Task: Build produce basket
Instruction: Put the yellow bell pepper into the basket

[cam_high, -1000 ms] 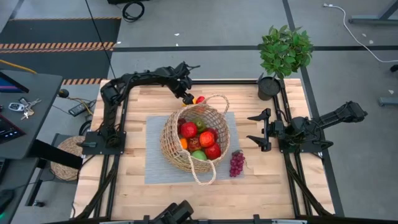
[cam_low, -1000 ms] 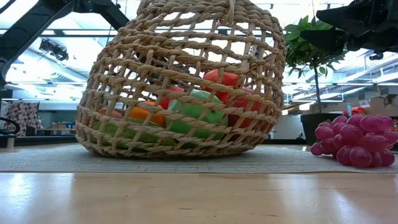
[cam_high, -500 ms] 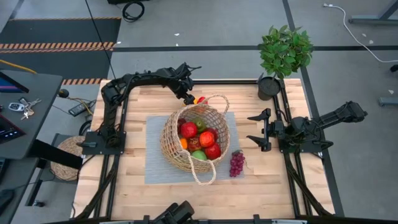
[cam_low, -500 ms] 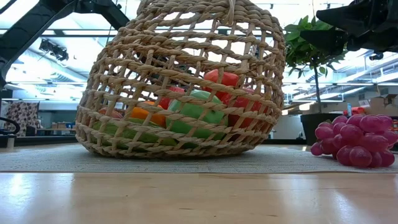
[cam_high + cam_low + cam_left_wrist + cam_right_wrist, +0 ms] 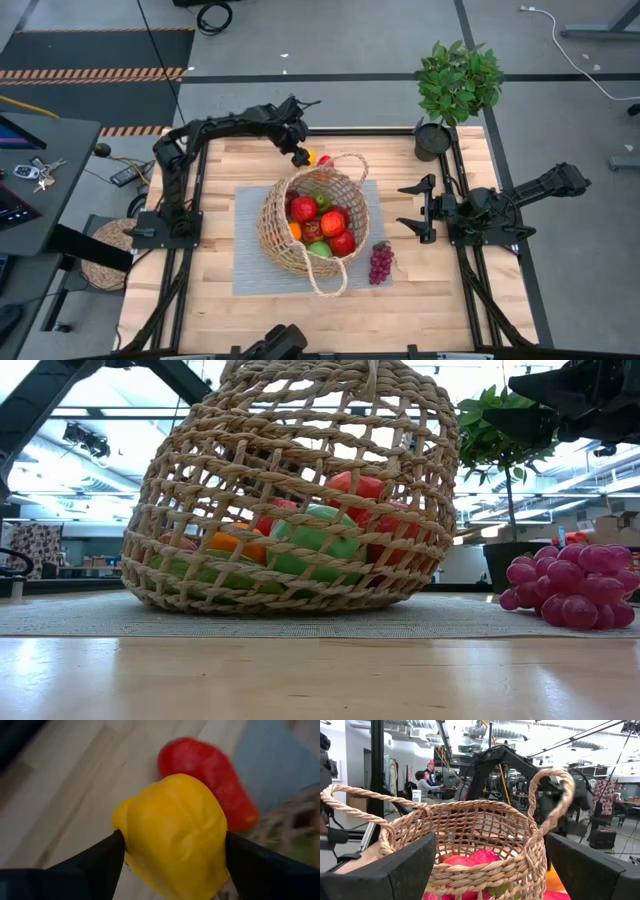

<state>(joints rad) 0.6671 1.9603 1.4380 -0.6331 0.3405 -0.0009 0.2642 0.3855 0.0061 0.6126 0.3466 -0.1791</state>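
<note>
**Left claw on yellow pepper, behind basket**

Left claw (image 5: pixel 172 865): fingers set against both sides of a yellow pepper (image 5: pixel 175 837), seemingly clamped on it, at the table's far edge just behind the basket (image 5: pixel 312 225). A red piece (image 5: pixel 207 782) is seen just beside the pepper.

Step judged in hand: pick-up. Next move: a lift over the rim, then release.

Basket: on the grey mat (image 5: pixel 250 240), mouth upward, handle loops aligned front to back.

Grapes (image 5: pixel 381 262): on the mat beside the basket.

Right claw (image 5: pixel 418 209): parked apart, fingers spread, empty.

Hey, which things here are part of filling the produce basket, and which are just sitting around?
Part of the job:
basket
yellow pepper between the left gripper fingers
red piece beside it
grapes

Just lying about:
potted plant
grey mat
right gripper, waiting
</note>
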